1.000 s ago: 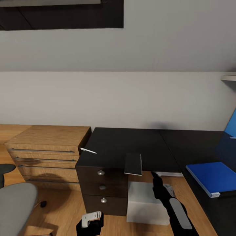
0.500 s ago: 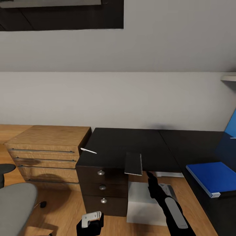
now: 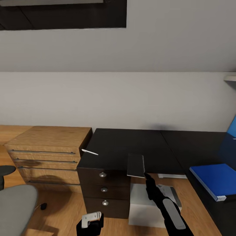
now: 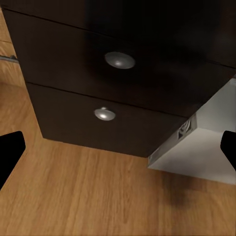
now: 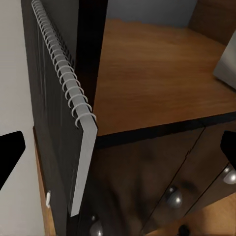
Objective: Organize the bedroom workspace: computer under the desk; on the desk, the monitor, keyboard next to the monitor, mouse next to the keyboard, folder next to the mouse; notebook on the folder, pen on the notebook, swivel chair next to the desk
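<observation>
Right gripper (image 3: pixel 145 176) — fingers spread, empty — just below the notebook (image 3: pixel 135 165), which overhangs the desk (image 3: pixel 131 144) front edge. Left gripper (image 3: pixel 90 226) spread, low by the drawers (image 3: pixel 104 189). Pen (image 3: pixel 89 152) near desk's left edge; folder (image 3: pixel 213 178) on the right wing; computer (image 3: pixel 147 206) underneath.

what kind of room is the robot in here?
Likely an attic bedroom's work corner: a sloped pale wall, black desk with knobbed drawers, oak dresser, and a blue folder on the desk.
</observation>
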You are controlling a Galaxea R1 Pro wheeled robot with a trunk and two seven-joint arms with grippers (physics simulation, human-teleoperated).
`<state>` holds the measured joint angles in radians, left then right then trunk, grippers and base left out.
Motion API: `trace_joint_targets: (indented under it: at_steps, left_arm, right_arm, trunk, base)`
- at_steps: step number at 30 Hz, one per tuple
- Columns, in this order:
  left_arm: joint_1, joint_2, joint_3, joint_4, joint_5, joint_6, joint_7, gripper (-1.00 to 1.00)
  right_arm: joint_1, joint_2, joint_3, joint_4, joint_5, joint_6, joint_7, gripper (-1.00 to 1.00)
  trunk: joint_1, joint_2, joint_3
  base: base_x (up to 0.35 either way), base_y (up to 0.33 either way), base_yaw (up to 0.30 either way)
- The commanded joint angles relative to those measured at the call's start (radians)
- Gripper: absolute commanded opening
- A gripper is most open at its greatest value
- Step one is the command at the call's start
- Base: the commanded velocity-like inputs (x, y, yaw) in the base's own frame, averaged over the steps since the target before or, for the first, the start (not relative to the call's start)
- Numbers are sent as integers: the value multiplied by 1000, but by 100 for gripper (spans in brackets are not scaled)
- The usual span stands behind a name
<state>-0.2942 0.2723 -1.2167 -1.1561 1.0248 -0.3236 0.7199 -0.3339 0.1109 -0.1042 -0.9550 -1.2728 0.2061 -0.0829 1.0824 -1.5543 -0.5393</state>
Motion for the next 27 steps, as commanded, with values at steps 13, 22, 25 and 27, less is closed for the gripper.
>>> trace_joint_targets:
  at_steps: [13,22,25,27]
  left_arm:
    - [-2,2,-4,-1,7,-6,4,100]
    - [-2,1,-3,-1,8,-6,4,100]
    - [-2,1,-3,-1,9,-6,4,100]
    - [-2,1,-3,-1,9,-6,4,100]
  right_arm:
    - [-1,1,0,1,-8,3,-6,100]
    - [0,2,3,1,-7,-1,-7,100]
    - [0,2,6,1,-7,-1,-7,100]
    - [-1,2,9,1,-7,-2,-6,100]
  trunk:
    - [0,-1,-1]
    - [0,-1,-1]
    - [0,-1,-1]
    - [0,-1,-1]
  base:
    - [76,87,0]
    - [15,14,0]
    - [2,2,0]
    - [1,1,0]
